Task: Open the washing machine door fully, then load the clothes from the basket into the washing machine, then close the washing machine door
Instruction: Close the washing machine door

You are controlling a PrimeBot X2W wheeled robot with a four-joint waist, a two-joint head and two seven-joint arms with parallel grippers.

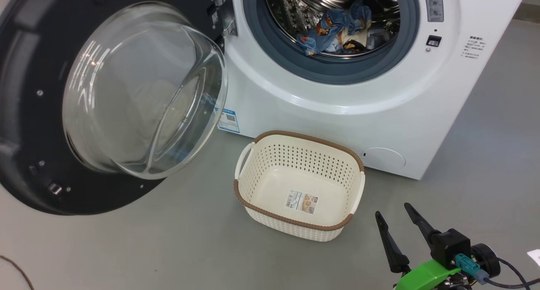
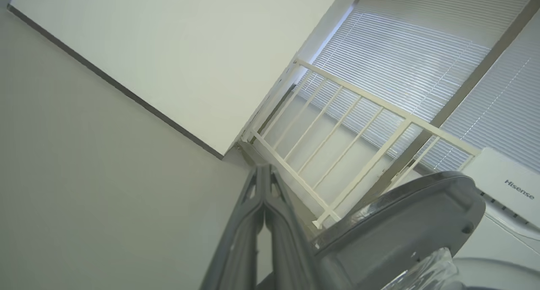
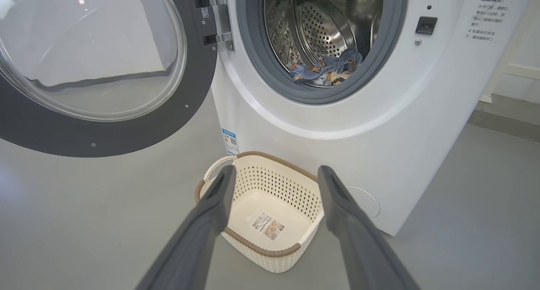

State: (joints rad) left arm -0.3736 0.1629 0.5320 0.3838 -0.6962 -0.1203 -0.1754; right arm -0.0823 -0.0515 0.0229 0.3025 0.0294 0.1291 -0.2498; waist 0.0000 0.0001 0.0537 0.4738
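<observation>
The washing machine (image 1: 379, 96) stands with its door (image 1: 118, 96) swung wide open to the left, glass bowl bulging out. The blue printed clothes (image 1: 337, 28) lie inside the steel drum (image 3: 327, 68). The cream basket (image 1: 350, 197) sits on the floor before the machine, with only a label sticker on its bottom. My right gripper (image 1: 392, 210) hovers open just right of the basket, nothing between its fingers; in the right wrist view its fingers (image 3: 211, 214) frame the basket (image 3: 295, 243). My left gripper (image 2: 263, 168) is shut, beside the door's edge (image 2: 400, 222), holding nothing.
Grey floor (image 1: 168, 248) surrounds the basket. A dark cable end (image 1: 17, 269) lies at the lower left. A white railing (image 2: 337, 125), window blinds and a white appliance (image 2: 506, 184) stand behind the door's edge in the left wrist view.
</observation>
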